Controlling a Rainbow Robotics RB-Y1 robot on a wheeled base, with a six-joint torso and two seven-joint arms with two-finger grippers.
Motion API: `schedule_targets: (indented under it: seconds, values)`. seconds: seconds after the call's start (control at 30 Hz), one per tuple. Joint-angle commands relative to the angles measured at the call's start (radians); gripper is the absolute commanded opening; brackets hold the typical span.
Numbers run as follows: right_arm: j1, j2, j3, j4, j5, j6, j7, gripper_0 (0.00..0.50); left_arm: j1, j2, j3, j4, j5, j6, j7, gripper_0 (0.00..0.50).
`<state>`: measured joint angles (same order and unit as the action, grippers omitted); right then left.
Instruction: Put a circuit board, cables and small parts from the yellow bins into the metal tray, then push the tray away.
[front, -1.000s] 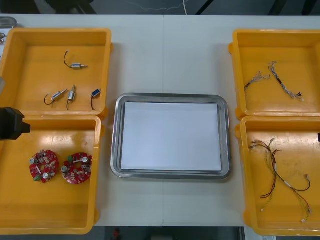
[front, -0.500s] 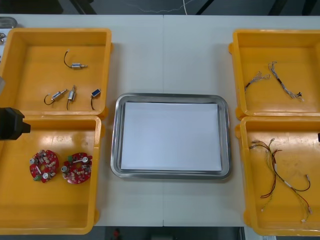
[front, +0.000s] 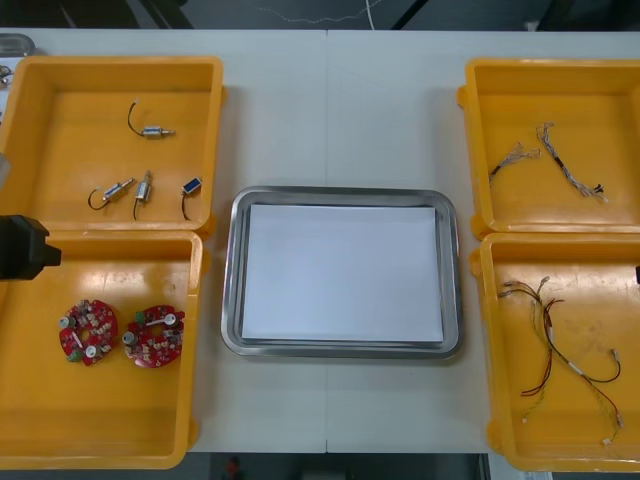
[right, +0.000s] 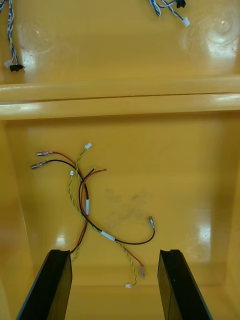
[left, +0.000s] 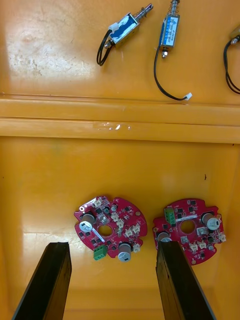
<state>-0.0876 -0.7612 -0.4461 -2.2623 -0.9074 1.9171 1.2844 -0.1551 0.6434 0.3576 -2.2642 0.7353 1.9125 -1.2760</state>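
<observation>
Nothing has moved — my left fingers (left: 50, 272) hang spread above the circuit boards (left: 111, 227) at the metal tray's (front: 340, 192) eight o'clock, my right fingers (right: 52, 280) spread above the cables (right: 85, 196) at four; loading hasn't begun.

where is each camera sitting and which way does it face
Front view: above the arms, looking steeply down at the table, metal tray and yellow bins; the left arm shows at the left edge.
Left wrist view: on the left wrist, looking down at the circuit boards; the open left gripper shows.
Right wrist view: on the right wrist, looking down at the cables; the open right gripper shows.
Shared: front and left wrist views both show the boards and small metal parts.
</observation>
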Motion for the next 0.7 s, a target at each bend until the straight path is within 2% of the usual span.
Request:
schedule_targets:
  seconds: [0.03,0.7]
  values:
    - [-0.004,-0.040,0.010,-0.028,-0.005,0.003,0.035,0.500,0.015,-0.011,0.011,-0.035,0.006,0.007,-0.066,0.500]
    - [-0.004,-0.040,0.010,-0.028,-0.005,0.003,0.035,0.500,0.015,-0.011,0.011,-0.035,0.006,0.007,-0.066,0.500]
